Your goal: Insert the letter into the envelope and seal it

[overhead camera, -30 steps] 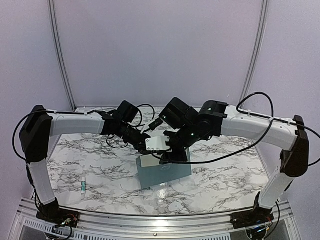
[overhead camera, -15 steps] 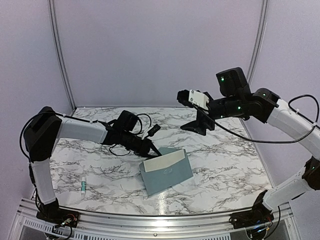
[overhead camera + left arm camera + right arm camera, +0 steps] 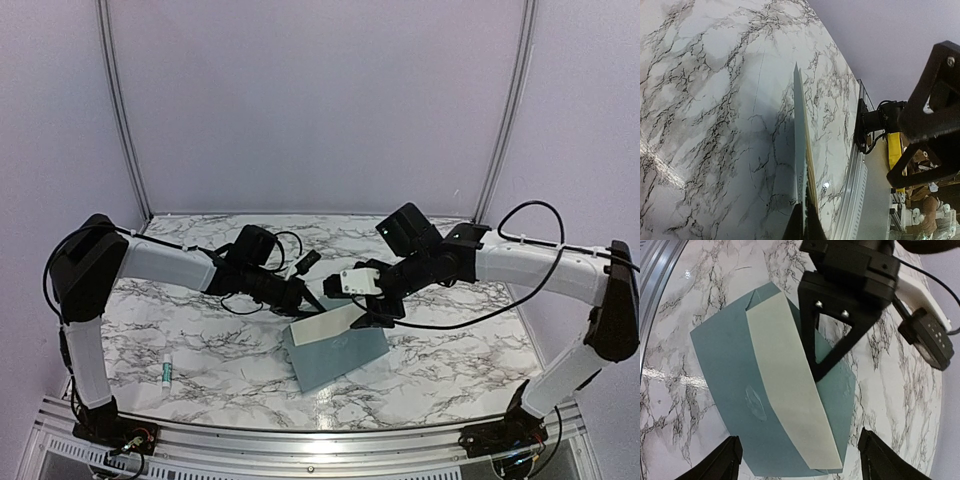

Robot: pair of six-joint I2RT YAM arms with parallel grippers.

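Marble worktop (image 3: 200,350) | my left end effector (image 3: 310,298) clamped on envelope (image 3: 345,355) flap edge | my right end effector (image 3: 375,318) spread apart over letter (image 3: 790,385)

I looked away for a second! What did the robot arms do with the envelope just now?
The right gripper lifted up and away toward the right, then swung back down over the envelope, jaws open. The envelope turned a little on the table, with the letter showing at its mouth. The left gripper stayed shut at the envelope's far left corner; the small tube never moved.
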